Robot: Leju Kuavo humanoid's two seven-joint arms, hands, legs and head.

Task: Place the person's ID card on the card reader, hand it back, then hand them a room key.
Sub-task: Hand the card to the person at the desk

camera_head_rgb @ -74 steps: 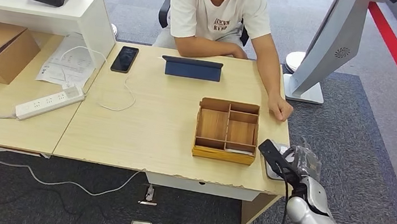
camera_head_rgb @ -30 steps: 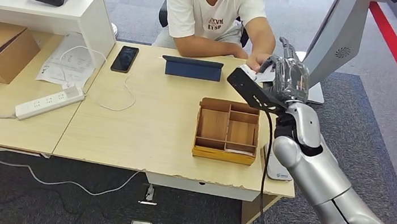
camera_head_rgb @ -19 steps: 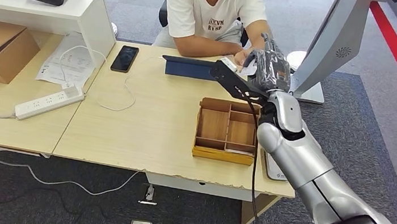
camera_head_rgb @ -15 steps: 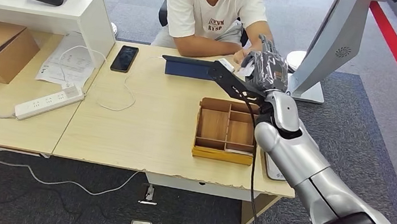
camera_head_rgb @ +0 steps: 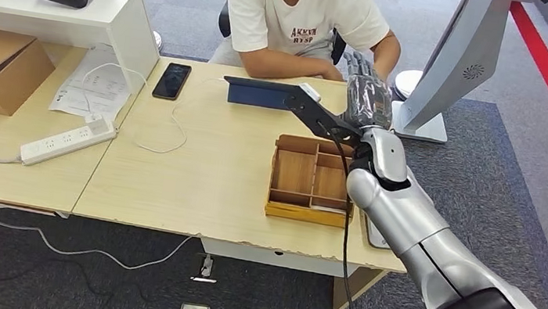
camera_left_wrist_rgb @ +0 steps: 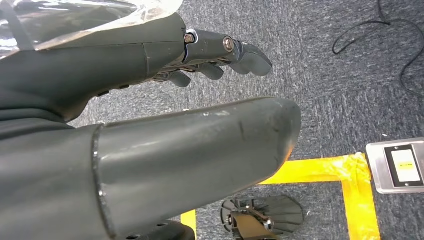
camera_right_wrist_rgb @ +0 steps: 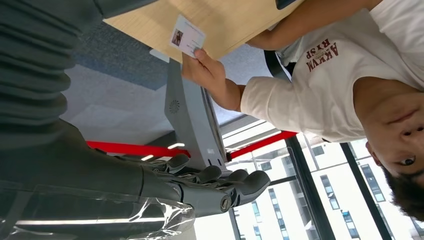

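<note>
Head view: the right hand [camera_head_rgb: 367, 95] is raised above the far right part of the desk [camera_head_rgb: 198, 169], fingers stretched out and apart, holding nothing. It stands just in front of the person [camera_head_rgb: 303, 16] seated at the far edge. The wooden tray [camera_head_rgb: 313, 180] with its compartments sits on the desk near the right edge, close under the silver forearm. The card reader [camera_head_rgb: 373, 234] lies at the near right corner, mostly hidden by the arm. A blue tablet case [camera_head_rgb: 262, 93] stands at the far edge, a black phone [camera_head_rgb: 172, 80] to its left, and a white power strip [camera_head_rgb: 67, 142] on the lower desk further left. The ID card cannot be made out here, hidden behind the raised hand

Left wrist view: the left hand [camera_left_wrist_rgb: 150, 100] hangs over grey carpet [camera_left_wrist_rgb: 325, 75], thumb and fingers extended and apart with nothing between them. Yellow tape [camera_left_wrist_rgb: 345, 175] marks the floor below

Right wrist view: the right hand's fingers [camera_right_wrist_rgb: 215, 182] are straight and spread, empty. The ID card [camera_right_wrist_rgb: 186, 36] is pinched in the person's hand [camera_right_wrist_rgb: 205, 72] at the desk's edge, well apart from the robot's fingers and not touching them. The card's face with a small photo is turned toward the camera
</note>
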